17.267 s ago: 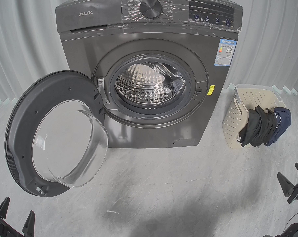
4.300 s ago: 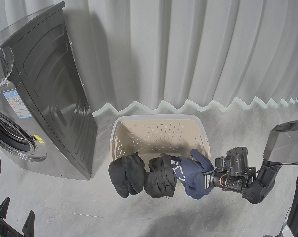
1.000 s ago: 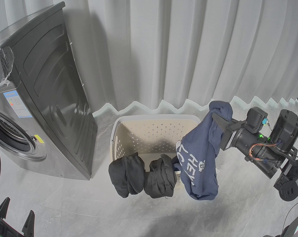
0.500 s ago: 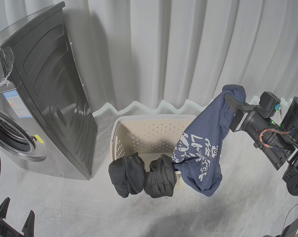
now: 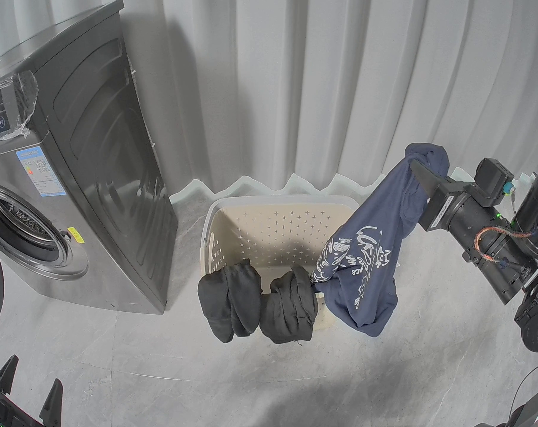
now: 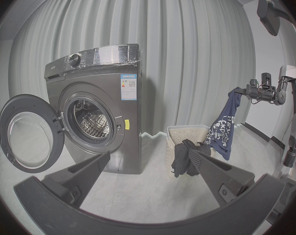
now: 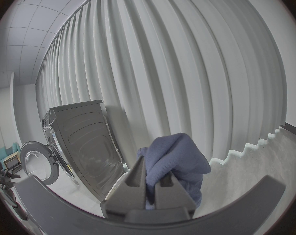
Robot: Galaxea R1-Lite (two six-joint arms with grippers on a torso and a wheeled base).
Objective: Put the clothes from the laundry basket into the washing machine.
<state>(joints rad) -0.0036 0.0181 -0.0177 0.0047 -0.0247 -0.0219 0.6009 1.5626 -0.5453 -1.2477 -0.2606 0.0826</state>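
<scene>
A navy blue shirt (image 5: 370, 256) with white print hangs from my right gripper (image 5: 420, 173), which is shut on its top edge, above and right of the beige laundry basket (image 5: 281, 204). The shirt's lower end still touches the basket's front right corner. Two black garments (image 5: 230, 298) (image 5: 289, 306) drape over the basket's front rim. The grey washing machine (image 5: 85, 167) stands to the left, its drum opening (image 5: 19, 232) facing forward. In the right wrist view my right gripper (image 7: 154, 177) pinches the blue shirt (image 7: 177, 154). My left gripper (image 5: 28, 386) is open, low at the left.
The washing machine's round door (image 6: 30, 131) stands swung wide open beside the drum (image 6: 89, 121). White curtains (image 5: 316, 78) hang behind the basket. Bare grey floor (image 5: 162, 363) lies between me, the machine and the basket.
My right gripper has lifted the blue shirt up and away from the basket, so it hangs stretched out. The head camera has shifted a lot. The left gripper is unchanged.
</scene>
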